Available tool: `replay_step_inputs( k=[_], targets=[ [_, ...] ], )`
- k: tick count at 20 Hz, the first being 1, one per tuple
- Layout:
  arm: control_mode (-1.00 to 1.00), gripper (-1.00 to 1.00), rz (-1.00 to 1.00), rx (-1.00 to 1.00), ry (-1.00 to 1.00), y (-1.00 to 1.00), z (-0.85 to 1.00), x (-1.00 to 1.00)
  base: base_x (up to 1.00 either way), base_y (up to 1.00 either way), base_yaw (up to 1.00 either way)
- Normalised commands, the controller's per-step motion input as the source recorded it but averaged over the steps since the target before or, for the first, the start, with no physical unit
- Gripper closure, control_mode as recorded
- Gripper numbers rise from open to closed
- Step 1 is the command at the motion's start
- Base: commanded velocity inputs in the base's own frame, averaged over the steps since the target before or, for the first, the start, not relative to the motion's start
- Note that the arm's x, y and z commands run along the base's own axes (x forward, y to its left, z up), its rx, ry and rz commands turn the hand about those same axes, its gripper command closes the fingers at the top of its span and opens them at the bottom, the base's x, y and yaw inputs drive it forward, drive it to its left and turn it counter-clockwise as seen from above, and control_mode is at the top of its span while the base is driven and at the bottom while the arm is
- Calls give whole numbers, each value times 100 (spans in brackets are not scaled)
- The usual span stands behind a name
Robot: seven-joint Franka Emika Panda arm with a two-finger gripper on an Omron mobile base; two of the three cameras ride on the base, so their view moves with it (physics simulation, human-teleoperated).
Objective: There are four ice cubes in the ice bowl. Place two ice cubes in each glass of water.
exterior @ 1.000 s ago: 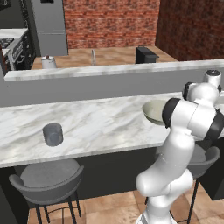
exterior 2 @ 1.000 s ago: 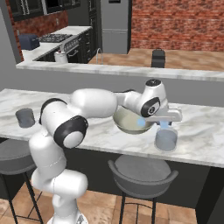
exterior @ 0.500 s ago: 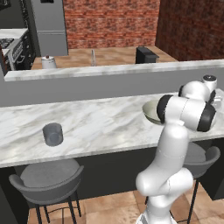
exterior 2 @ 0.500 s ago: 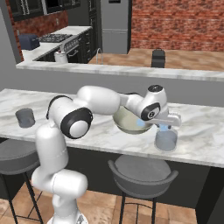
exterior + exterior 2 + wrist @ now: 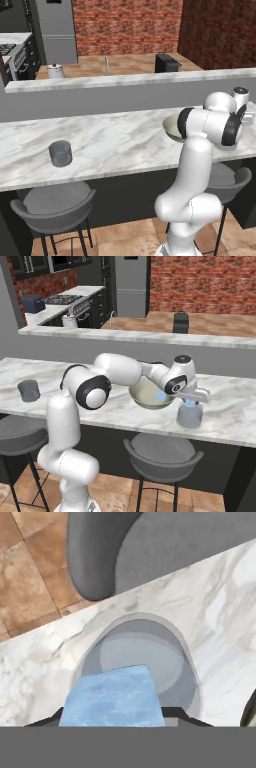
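Observation:
In the hand view a pale-blue ice cube [image 5: 112, 699] sits between the fingertips of my gripper [image 5: 114, 718], which is shut on it, straight above the open mouth of a glass of water [image 5: 142, 657]. From the right base view my gripper [image 5: 192, 400] hovers just over this grey-blue glass [image 5: 190, 416] near the counter's front edge. The ice bowl [image 5: 142, 401] stands just left of it, with a blue ice cube [image 5: 160, 397] inside. The other glass [image 5: 29, 390] [image 5: 60, 153] stands far off at the counter's left end. My arm hides part of the bowl [image 5: 171, 129].
Grey bar stools [image 5: 162, 452] [image 5: 52, 202] stand under the marble counter's front edge, one directly below the near glass [image 5: 125, 547]. A raised grey ledge [image 5: 150, 338] runs behind the counter. A white kettle [image 5: 69, 320] sits in the far kitchen.
The arm has shifted its elbow and the hand has sunk slightly toward the near glass, with the ice cube still in its grip.

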Motion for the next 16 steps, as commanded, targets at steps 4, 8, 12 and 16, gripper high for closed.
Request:
replay_step_inputs(
  k=[4, 8, 12, 16],
  targets=[
    [-100, 100, 2, 0, 0, -11, -20, 0, 0, 0, 0],
    [-100, 100, 2, 0, 0, 0, -30, 0, 0, 0, 0],
    [-100, 100, 2, 0, 0, -2, -24, 0, 0, 0, 0],
    [-100, 100, 4, 0, 0, -19, -7, 3, 0, 0, 0]
  ],
)
